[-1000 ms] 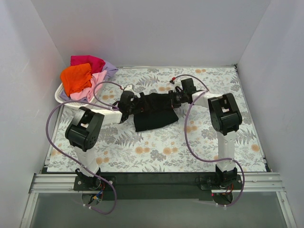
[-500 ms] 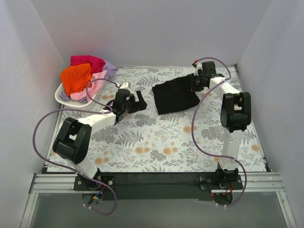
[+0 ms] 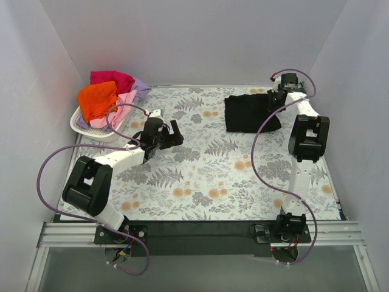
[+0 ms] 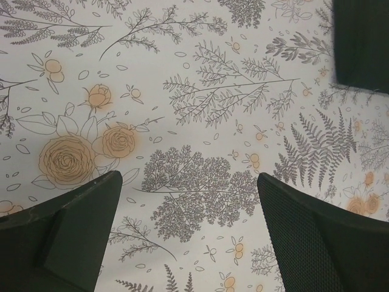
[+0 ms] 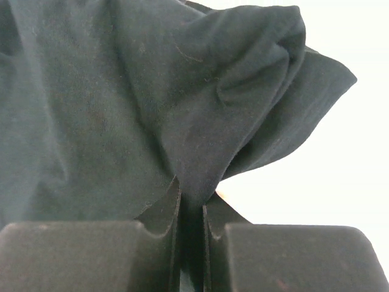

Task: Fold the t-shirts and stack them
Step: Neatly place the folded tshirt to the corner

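1. While the right gripper (image 5: 191, 202) is clamped tight on a fold of the black t-shirt (image 3: 248, 114), that shirt lies folded at the far right of the floral table (image 3: 200, 182).
2. Left of centre, the left gripper (image 3: 172, 135) hovers over the table, jaws spread wide with nothing between them, well apart from the black t-shirt.
3. At the far left, the orange shirt (image 3: 97, 100), pink shirt (image 3: 124, 104), magenta-red shirt (image 3: 113, 78) and lavender shirt (image 3: 141, 88) sit heaped in the white basket (image 3: 77, 122).

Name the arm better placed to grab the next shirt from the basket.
Left: the left claw is open and empty, close to the basket; the right claw is shut on the black t-shirt at the far right corner.
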